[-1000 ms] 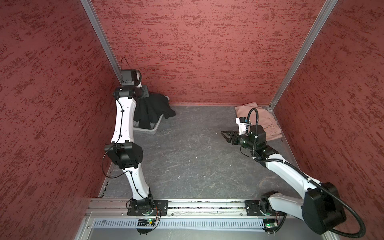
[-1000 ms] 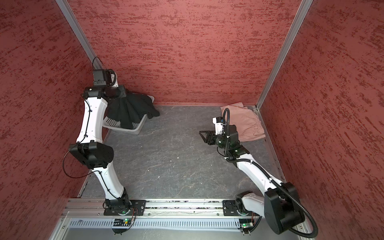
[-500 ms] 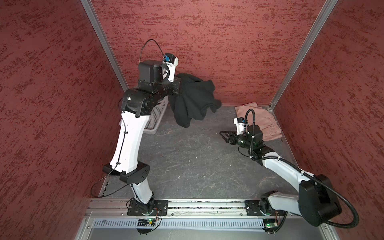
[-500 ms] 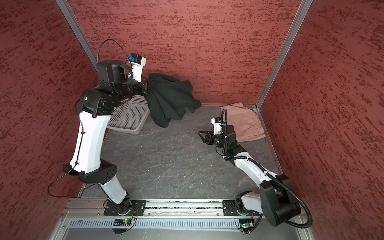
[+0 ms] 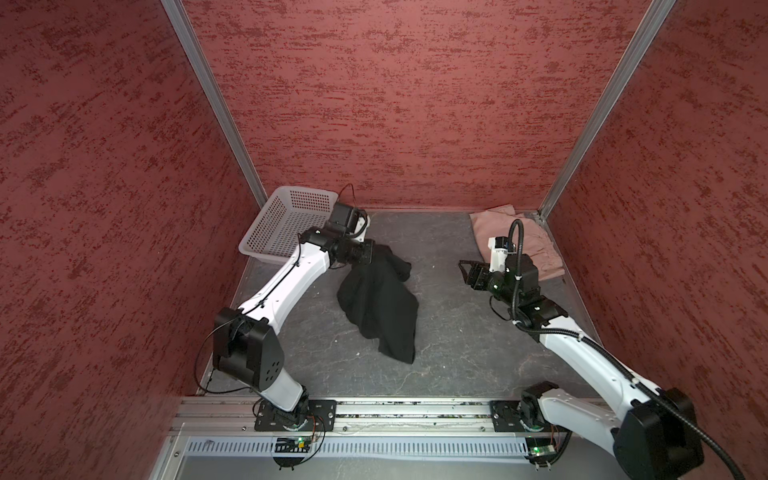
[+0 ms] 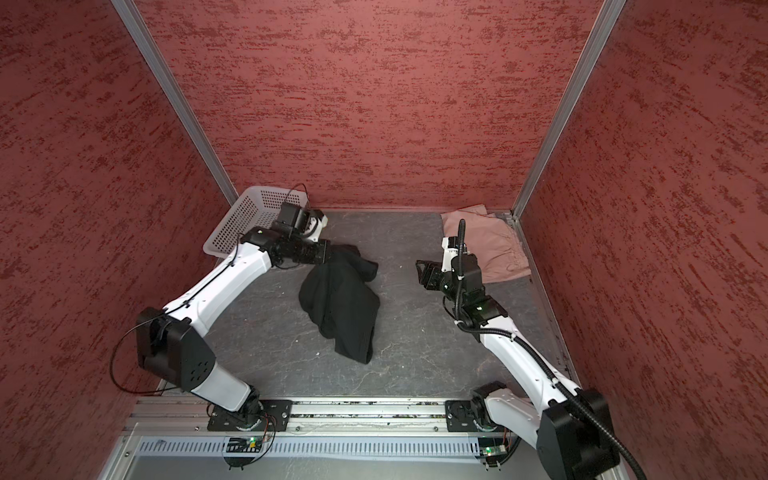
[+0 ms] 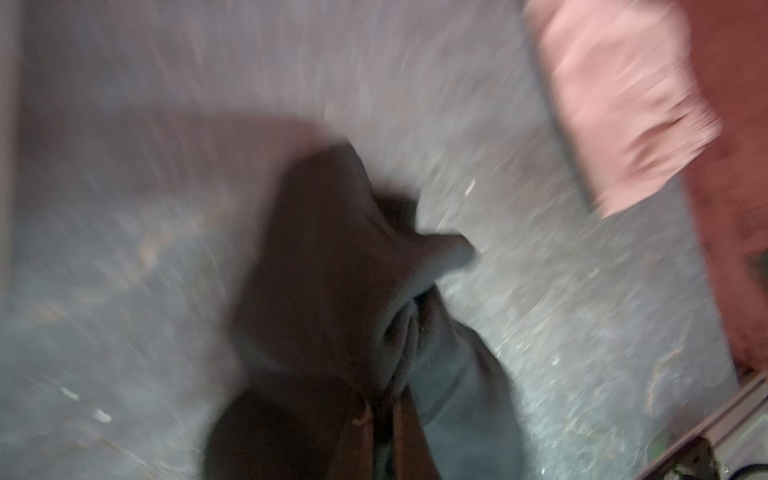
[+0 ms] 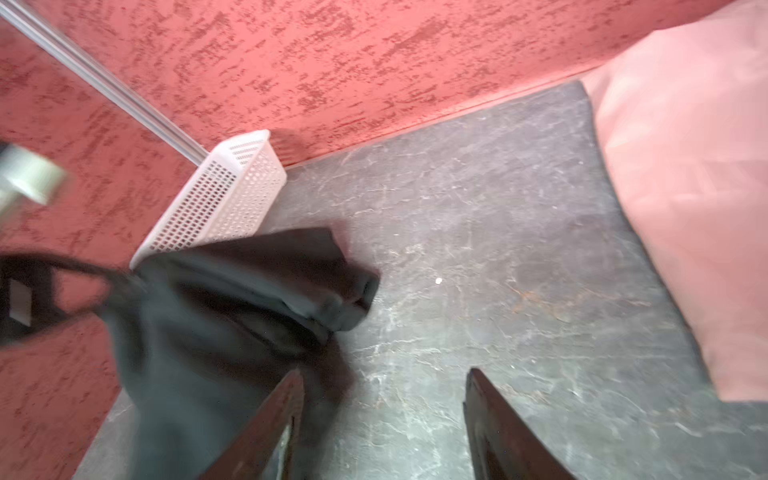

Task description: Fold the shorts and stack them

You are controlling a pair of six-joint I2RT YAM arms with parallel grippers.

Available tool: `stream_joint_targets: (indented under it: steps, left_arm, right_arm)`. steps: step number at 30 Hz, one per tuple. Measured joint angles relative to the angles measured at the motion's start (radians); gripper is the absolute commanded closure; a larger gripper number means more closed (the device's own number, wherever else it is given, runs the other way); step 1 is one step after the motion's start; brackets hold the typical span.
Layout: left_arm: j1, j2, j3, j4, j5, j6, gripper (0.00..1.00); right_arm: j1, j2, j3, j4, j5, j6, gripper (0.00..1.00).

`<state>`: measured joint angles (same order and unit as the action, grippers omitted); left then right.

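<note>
The black shorts [image 5: 382, 307] [image 6: 343, 303] lie crumpled on the grey table, just left of the middle. Their top edge is bunched in my left gripper [image 5: 368, 259] [image 6: 328, 255], which is shut on the fabric. The blurred left wrist view shows the dark cloth [image 7: 324, 257] pinched between the jaws of that gripper [image 7: 384, 399]. The pink shorts [image 5: 519, 245] [image 6: 494, 245] lie flat in the far right corner. My right gripper [image 5: 463, 270] [image 8: 384, 374] hovers open and empty between the two pairs, pointing toward the black shorts [image 8: 232, 307].
A white perforated basket [image 5: 286, 224] [image 6: 245, 220] [image 8: 220, 199] stands in the far left corner, behind my left arm. Red walls close in the table on three sides. The metal rail with the arm bases runs along the front.
My left arm lifted the black shorts out of the basket, swung them right and lowered them onto the table. The right arm has hardly moved.
</note>
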<state>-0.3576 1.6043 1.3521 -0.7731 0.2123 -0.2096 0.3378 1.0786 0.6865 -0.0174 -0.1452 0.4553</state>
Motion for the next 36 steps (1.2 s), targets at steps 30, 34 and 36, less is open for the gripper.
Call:
stream_joint_targets:
  steps: [30,34,36]
  left_arm:
    - [0.286,-0.808,-0.365,-0.121,-0.075,-0.170,0.01]
    - [0.286,-0.938,-0.425,-0.166,-0.049,-0.187,0.01]
    - [0.286,-0.970,-0.438,-0.187,-0.044,-0.187,0.01]
  right_arm:
    - [0.723,0.576,0.272,-0.287,0.083,-0.260,0.45]
    - [0.724,0.594,0.272,-0.286,0.195,-0.237,1.00]
    - [0.719,0.572,0.270,-0.282,0.245,-0.221,1.00]
